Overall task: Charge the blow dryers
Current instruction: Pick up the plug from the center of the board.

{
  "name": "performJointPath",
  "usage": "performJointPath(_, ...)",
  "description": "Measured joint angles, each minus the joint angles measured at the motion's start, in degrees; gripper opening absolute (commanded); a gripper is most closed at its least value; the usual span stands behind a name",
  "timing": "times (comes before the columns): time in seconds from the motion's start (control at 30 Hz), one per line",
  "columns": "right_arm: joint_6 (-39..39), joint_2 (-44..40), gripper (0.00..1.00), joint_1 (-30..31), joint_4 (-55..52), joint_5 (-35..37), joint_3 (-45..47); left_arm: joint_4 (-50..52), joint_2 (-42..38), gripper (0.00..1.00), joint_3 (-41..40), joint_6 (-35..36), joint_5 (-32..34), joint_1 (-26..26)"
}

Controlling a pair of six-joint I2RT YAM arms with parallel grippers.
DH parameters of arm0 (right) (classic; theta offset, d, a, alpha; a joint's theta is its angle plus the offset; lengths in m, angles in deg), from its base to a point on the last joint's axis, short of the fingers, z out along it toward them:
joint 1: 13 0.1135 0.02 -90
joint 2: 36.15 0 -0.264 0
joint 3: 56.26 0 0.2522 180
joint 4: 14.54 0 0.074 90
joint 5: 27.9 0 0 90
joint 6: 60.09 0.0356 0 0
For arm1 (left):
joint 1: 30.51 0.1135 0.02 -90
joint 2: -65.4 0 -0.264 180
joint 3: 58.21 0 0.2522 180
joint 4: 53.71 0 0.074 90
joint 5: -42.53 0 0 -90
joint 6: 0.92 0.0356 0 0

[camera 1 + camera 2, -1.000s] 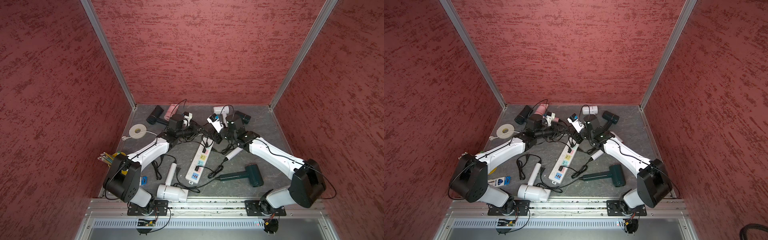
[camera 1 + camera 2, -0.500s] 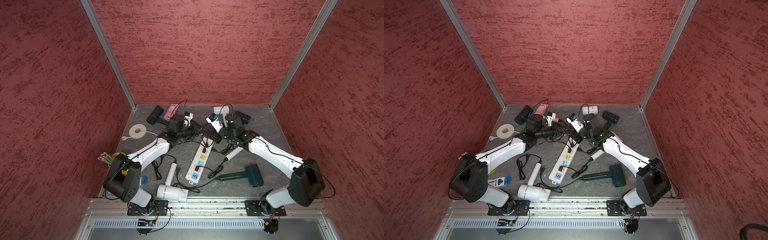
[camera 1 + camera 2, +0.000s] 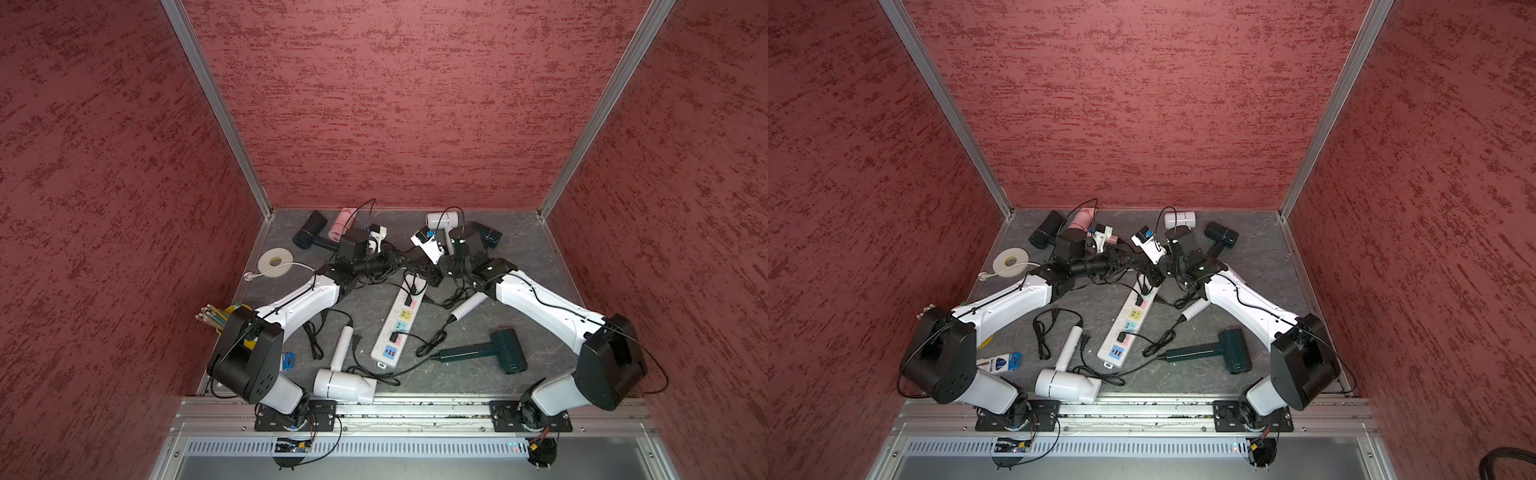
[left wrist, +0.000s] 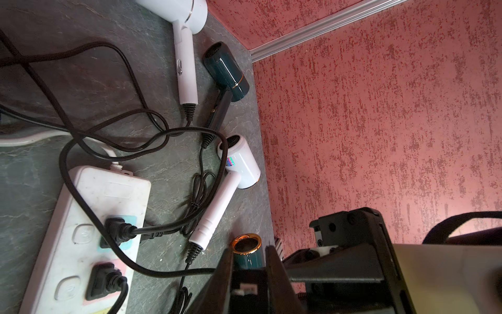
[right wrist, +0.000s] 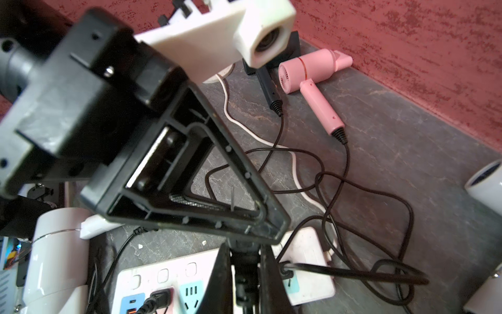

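Several blow dryers lie around the white power strip (image 3: 399, 328): black (image 3: 309, 235), pink (image 3: 341, 222), white (image 3: 441, 220) and navy (image 3: 486, 235) at the back. A white one (image 3: 345, 384) and a dark green one (image 3: 494, 351) lie in front. Both grippers meet over the strip's far end. My left gripper (image 4: 250, 247) is shut on a black plug, and its cord (image 4: 163, 271) trails off beside one finger. My right gripper (image 5: 245, 246) sits just under the left gripper's tip (image 5: 271, 231). Its narrow jaws close round the same black plug (image 5: 245, 261) above the strip (image 5: 307, 271).
Black cords tangle across the mat around the strip, and three plugs sit in its sockets. A tape roll (image 3: 274, 262), a yellow pencil cup (image 3: 232, 316) and a blue card (image 3: 287, 360) lie at the left. Red walls close in three sides.
The right gripper's jaws have closed in on the plug. The right wrist has edged slightly toward the left gripper, and the left arm has held still.
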Motion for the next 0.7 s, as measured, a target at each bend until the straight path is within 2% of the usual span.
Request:
performJointPath(0.23,-1.3,0.0,0.00,0.0,-0.6,2.7,0.0,0.3,0.0,0.72,0.2,0.2,-1.2,-0.1)
performJointPath(0.37,-2.6,-0.1,0.00,0.1,-2.4,12.5,0.0,1.6,-0.8,0.99,0.2,0.8,-1.3,0.8)
performJointPath(0.57,-4.7,-0.3,0.00,-0.5,-4.7,36.1,-3.5,2.1,-6.9,1.00,-1.7,1.8,-0.2,3.5)
performJointPath(0.7,-6.0,-3.7,0.00,-1.8,-3.8,45.6,-4.4,2.1,-10.9,1.00,-4.1,2.3,0.2,5.5)
